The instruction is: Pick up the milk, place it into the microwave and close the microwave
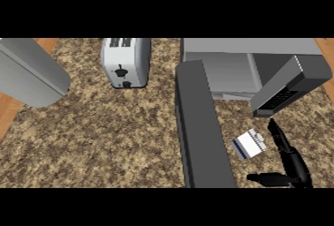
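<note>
Speckled brown counter (117, 132) carries toaster (125, 62), open microwave (241, 66), milk carton (250, 144) lying before it.

Speckled brown counter (111, 132), silver toaster (125, 62), grey microwave (248, 66), white-and-blue milk (250, 144), black right hand (290, 165).

Speckled stone-look counter (111, 132), brushed-metal toaster (126, 62), matt grey microwave (222, 66), glossy black hand (290, 165)
</note>
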{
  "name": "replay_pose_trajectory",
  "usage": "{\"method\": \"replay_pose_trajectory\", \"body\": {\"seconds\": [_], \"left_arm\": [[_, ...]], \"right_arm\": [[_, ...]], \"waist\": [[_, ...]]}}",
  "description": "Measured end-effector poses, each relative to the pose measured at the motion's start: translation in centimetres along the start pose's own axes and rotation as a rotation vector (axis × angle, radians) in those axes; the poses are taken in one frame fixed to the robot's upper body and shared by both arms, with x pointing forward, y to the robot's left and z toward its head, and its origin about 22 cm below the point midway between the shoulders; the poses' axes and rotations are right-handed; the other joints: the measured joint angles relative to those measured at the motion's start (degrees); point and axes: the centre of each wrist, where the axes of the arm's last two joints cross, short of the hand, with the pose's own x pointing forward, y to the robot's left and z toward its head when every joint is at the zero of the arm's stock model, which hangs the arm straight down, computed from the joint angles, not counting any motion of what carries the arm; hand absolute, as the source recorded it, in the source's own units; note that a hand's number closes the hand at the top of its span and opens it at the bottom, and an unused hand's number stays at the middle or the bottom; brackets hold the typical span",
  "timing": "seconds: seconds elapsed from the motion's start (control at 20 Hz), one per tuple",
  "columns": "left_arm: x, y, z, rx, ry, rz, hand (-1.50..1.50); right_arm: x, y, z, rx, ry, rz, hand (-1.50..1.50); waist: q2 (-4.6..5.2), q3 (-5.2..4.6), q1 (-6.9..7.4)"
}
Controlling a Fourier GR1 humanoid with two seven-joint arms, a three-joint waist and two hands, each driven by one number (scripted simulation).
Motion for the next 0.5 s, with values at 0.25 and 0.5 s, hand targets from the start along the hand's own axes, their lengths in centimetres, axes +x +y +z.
{"method": "replay_pose_trajectory", "body": {"seconds": [0.25,0.5], "left_arm": [[0.3,0.5,0.7,-0.003,0.016,-0.013,-1.5],[0.5,0.9,1.6,-0.007,0.02,-0.018,-1.5]], "right_arm": [[-2.0,0.5,0.0,0.017,-0.004,0.001,-1.5],[-2.9,0.8,-0.9,0.019,0.003,-0.029,-1.5]], "waist": [[0.06,0.03,0.08],[0.11,0.05,0.36]]}}
